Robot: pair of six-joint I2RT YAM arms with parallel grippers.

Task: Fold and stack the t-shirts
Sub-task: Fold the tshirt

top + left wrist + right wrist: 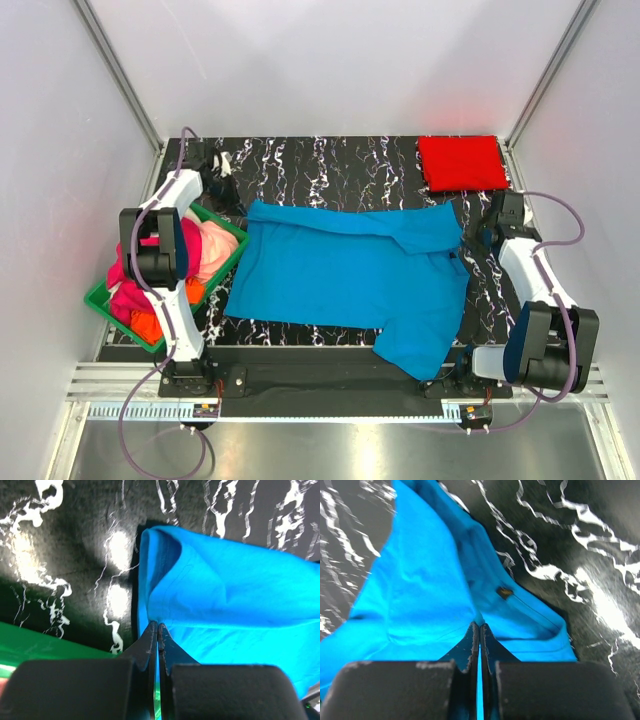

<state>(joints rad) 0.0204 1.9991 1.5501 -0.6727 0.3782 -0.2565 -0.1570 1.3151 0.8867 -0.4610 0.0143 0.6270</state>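
Note:
A bright blue t-shirt (340,270) lies spread across the black marbled mat, its far edge folded over. My left gripper (240,205) is at the shirt's far left corner, jaws shut on a pinch of the blue cloth (210,600). At the far right corner, beside the collar, my right gripper (468,238) is likewise shut on the blue fabric (430,595). A red t-shirt (461,162) sits folded at the back right of the mat. Magenta-pink (200,250) and orange (148,325) t-shirts are bundled in the basket.
A green plastic basket (225,228) stands at the left edge of the mat (330,165), close to my left arm; its rim (45,645) shows in the left wrist view. White walls enclose the mat on three sides. A metal rail runs along the near edge.

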